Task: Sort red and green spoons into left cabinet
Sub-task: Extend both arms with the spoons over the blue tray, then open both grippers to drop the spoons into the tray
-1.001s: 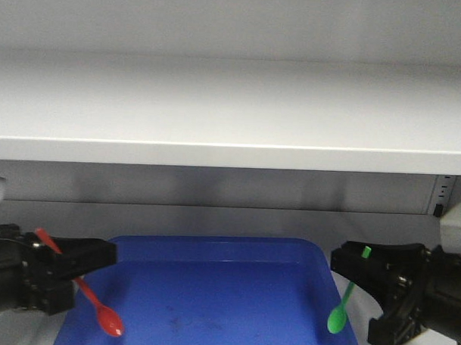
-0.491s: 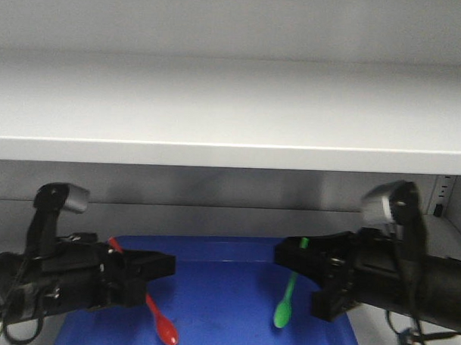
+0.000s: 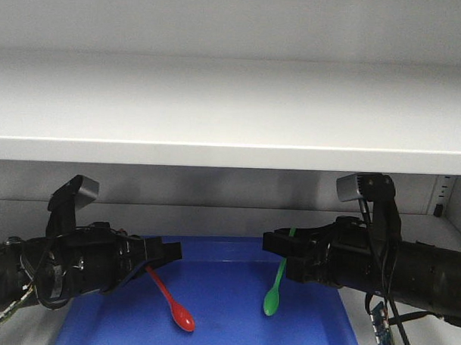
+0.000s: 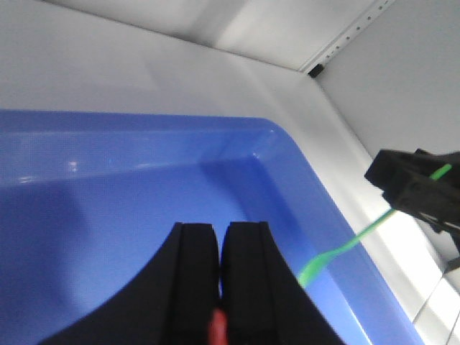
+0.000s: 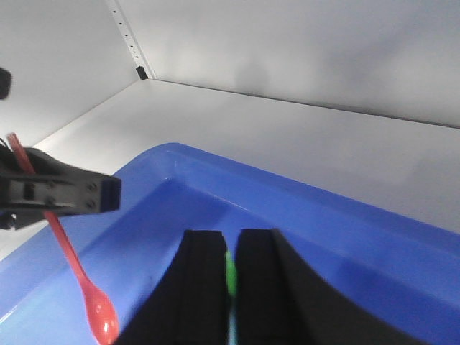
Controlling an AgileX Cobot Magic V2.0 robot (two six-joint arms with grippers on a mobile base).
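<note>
The red spoon point(image 3: 173, 303) hangs bowl-down over the blue tray point(image 3: 235, 252), its handle pinched in my left gripper point(image 3: 171, 252), which is shut on it. A sliver of that red spoon point(image 4: 217, 330) shows between the jaws in the left wrist view. My right gripper point(image 3: 267, 242) is shut on the handle of the green spoon point(image 3: 274, 291), whose bowl also dangles above the tray. The right wrist view shows the green spoon point(image 5: 230, 277) between the closed jaws and the red spoon point(image 5: 79, 277) to the left. The left cabinet's pale shelf point(image 3: 232, 112) spans overhead.
The cabinet floor point(image 5: 251, 115) runs behind and beside the tray. A peg-holed rail point(image 4: 345, 39) stands in the back right corner and another rail point(image 5: 126, 32) at the left. The tray rim point(image 4: 273, 133) lies well away from the right wall.
Both arms have swung inward and forward over the tray, carrying their spoons. The red spoon has moved right, the green spoon left. Both grippers stay shut.
</note>
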